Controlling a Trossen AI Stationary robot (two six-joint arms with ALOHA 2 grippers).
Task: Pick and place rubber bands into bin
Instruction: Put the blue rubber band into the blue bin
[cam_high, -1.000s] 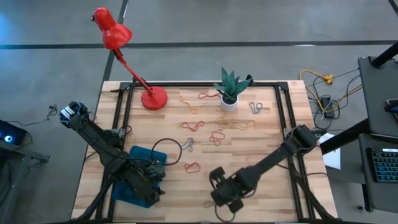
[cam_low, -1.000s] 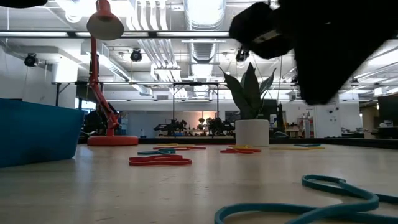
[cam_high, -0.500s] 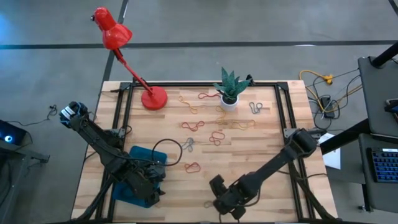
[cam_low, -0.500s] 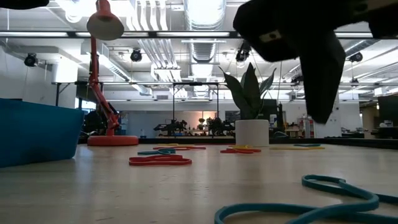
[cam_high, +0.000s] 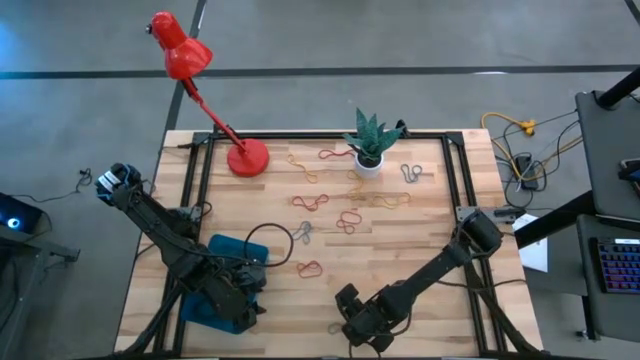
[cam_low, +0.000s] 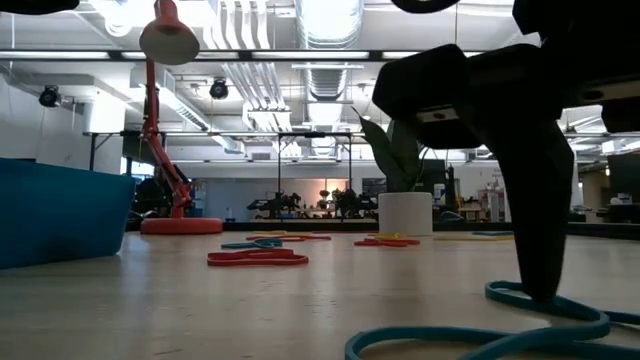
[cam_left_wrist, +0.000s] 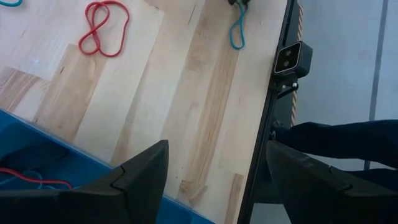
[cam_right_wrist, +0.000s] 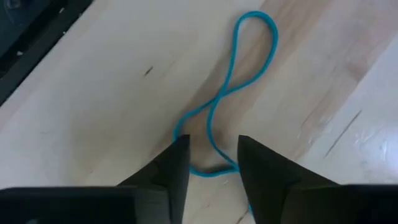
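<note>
Right gripper (cam_right_wrist: 208, 155) spread astride teal rubber band (cam_right_wrist: 239, 81) near table edge (cam_left_wrist: 264, 118), left gripper (cam_left_wrist: 214, 171) spread

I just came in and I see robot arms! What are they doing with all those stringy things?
The robot is tidying rubber bands into the blue bin. The right gripper is down at the table's near edge, its fingers open on either side of a teal rubber band, ready to pinch it. The left gripper waits open over the bin, where a red band already lies. More bands lie near the plant pot.
</note>
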